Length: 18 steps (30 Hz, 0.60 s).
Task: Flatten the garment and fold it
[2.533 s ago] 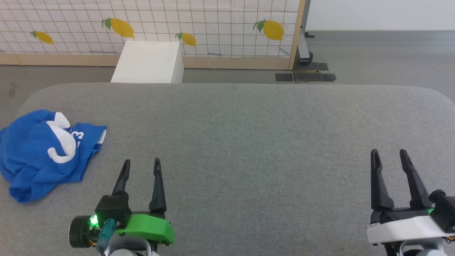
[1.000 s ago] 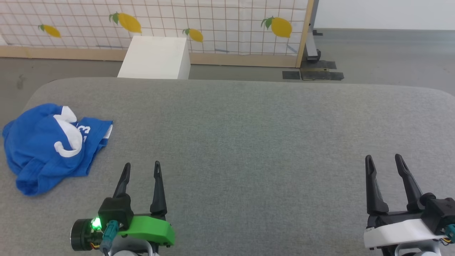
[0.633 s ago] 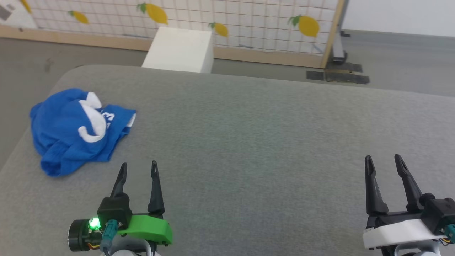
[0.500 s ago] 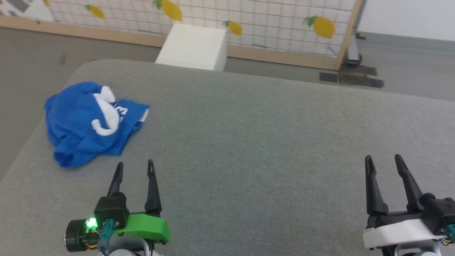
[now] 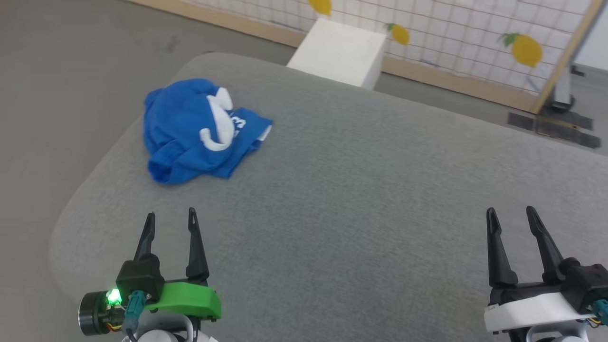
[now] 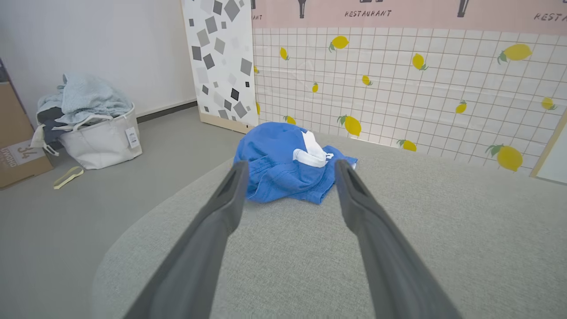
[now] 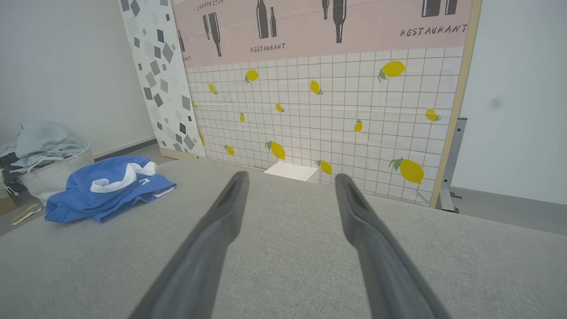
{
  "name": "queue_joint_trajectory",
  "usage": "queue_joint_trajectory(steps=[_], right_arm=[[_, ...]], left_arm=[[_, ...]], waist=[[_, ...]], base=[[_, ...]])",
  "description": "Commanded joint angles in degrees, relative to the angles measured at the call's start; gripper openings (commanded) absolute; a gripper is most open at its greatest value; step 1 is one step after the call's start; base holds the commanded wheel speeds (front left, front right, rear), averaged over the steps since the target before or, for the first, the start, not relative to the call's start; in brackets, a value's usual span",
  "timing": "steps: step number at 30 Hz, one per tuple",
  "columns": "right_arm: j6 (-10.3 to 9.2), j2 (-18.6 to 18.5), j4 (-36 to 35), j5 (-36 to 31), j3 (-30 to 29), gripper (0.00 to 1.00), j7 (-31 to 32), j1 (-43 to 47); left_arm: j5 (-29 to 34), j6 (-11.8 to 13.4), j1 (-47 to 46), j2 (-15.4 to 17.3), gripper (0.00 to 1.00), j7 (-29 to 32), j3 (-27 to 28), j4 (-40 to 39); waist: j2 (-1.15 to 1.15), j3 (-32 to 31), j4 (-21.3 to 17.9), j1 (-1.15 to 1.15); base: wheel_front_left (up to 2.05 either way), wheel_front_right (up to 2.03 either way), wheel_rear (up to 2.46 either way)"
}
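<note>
While under garment (image 5: 183,133), surface (image 5: 356,199) before screen (image 5: 456,52).

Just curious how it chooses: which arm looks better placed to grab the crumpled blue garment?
Probably the left. The open left gripper points at the garment, framed between its fingers in its wrist view. The right gripper, also open, sits far across the table.

Probably a staged test room: printed restaurant backdrop (image 7: 319,88), laundry basket (image 6: 99,137)
</note>
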Motion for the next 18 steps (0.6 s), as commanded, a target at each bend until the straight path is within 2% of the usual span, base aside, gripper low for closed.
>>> queue_joint_trajectory(steps=[1,7,14,18], right_arm=[[-0.09,0.01,-0.04,-0.73,-0.03,1.00,-0.33,0.22],[-0.09,0.01,-0.02,-1.31,-0.11,1.00,-0.33,-0.23],[-0.09,0.01,-0.03,-1.86,0.24,1.00,-0.33,-0.53],[-0.09,0.01,-0.19,-2.34,0.33,1.00,-0.33,-1.09]], left_arm=[[-0.29,0.44,-0.68,-0.15,1.00,-0.22,0.18,-0.07],[-0.73,0.96,-0.30,-0.15,1.00,-0.22,0.89,-0.16],[-1.27,1.24,-0.31,-0.15,1.00,-0.22,1.55,-0.43],[-1.04,-0.25,-2.25,0.02,1.00,-0.22,2.73,-0.17]], waist=[[0.00,0.77,4.05,0.00],[0.00,1.45,6.40,0.00],[0.00,2.32,6.67,0.00],[0.00,3.36,6.01,0.00]], base=[[0.00,0.00,0.00],[0.00,0.00,0.00],[0.00,0.00,0.00],[0.00,0.00,0.00]])
